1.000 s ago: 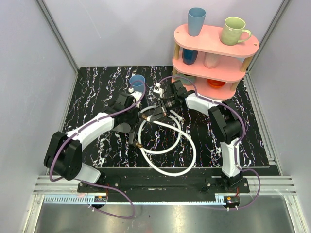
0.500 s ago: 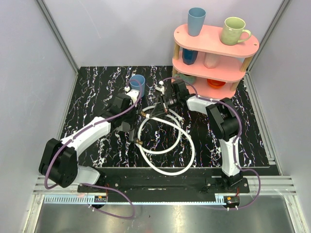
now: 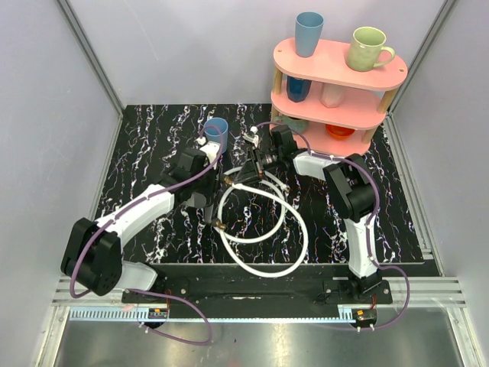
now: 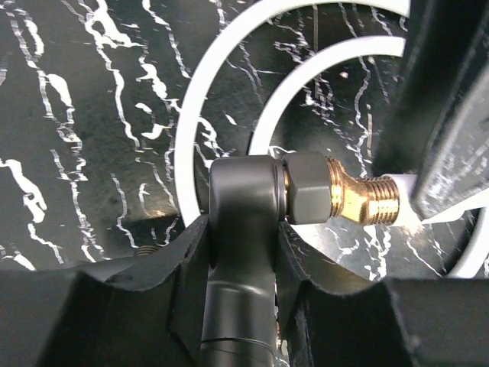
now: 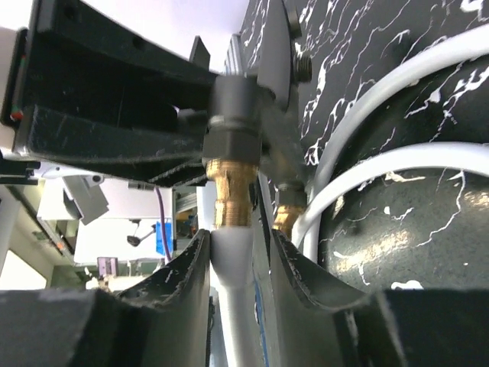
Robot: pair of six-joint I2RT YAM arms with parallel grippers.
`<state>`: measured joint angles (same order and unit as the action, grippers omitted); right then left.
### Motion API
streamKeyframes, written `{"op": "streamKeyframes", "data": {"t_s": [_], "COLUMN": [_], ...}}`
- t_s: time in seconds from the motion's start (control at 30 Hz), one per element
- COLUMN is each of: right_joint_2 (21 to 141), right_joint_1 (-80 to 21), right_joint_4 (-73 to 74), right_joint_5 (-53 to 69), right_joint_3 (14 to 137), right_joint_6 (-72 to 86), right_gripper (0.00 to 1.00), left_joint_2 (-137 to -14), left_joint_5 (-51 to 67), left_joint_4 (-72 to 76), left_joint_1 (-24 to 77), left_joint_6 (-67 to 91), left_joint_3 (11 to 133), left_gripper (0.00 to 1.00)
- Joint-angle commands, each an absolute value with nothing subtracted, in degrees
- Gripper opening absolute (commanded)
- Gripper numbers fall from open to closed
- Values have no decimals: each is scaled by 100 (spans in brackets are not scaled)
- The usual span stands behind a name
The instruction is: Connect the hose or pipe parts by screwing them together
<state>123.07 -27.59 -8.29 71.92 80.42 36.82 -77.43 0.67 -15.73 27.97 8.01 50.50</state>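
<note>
Two white hoses (image 3: 263,233) curl in loops on the black marbled table. My left gripper (image 4: 243,229) is shut on a dark grey elbow fitting (image 4: 243,187); its nut (image 4: 309,187) meets a brass threaded fitting (image 4: 359,200) on a white hose end. My right gripper (image 5: 238,245) stands around that hose end (image 5: 231,264) just below the brass fitting (image 5: 231,183). Its left finger touches the hose and a narrow gap shows on the right, so it is open. In the top view both grippers meet at the table's middle (image 3: 233,177). A free brass end (image 3: 218,225) lies near the loops.
A blue cup (image 3: 216,128) stands just behind my left gripper. A pink three-tier shelf (image 3: 336,76) with several cups stands at the back right, close to my right arm. Another brass fitting (image 5: 286,215) lies beside the held hose end.
My right gripper's jaws have loosened off the hose end. My left arm swung its elbow leftward a second ago and has held still since, still gripping the grey fitting.
</note>
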Motion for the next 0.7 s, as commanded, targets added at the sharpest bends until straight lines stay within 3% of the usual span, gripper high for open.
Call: {"op": "streamKeyframes", "data": {"t_s": [0.0, 0.33, 0.47, 0.6, 0.67], "right_joint_2": [11927, 11103, 10268, 9318, 8738], "right_joint_1": [-2593, -2470, -2540, -2654, -2864], "right_joint_4": [-977, 404, 256, -719, -1491], "right_joint_5": [6162, 4923, 3660, 3200, 3216], "right_joint_3": [7989, 8157, 7718, 6831, 6120], "right_joint_6": [3385, 1953, 673, -411, -1289], "right_gripper": [40, 50, 66, 87, 90], "left_joint_2": [-7672, -8226, -8411, -8604, -8683], "left_joint_5": [1468, 1258, 1203, 1546, 1757], "left_joint_4": [-966, -1722, -2240, -2715, -2969], "left_joint_1": [2927, 2909, 2857, 2734, 2646], "left_joint_6": [1055, 1116, 1177, 1283, 1292], "left_joint_3": [5502, 5950, 6292, 6626, 6785], "left_gripper": [0, 0, 0, 0, 0]}}
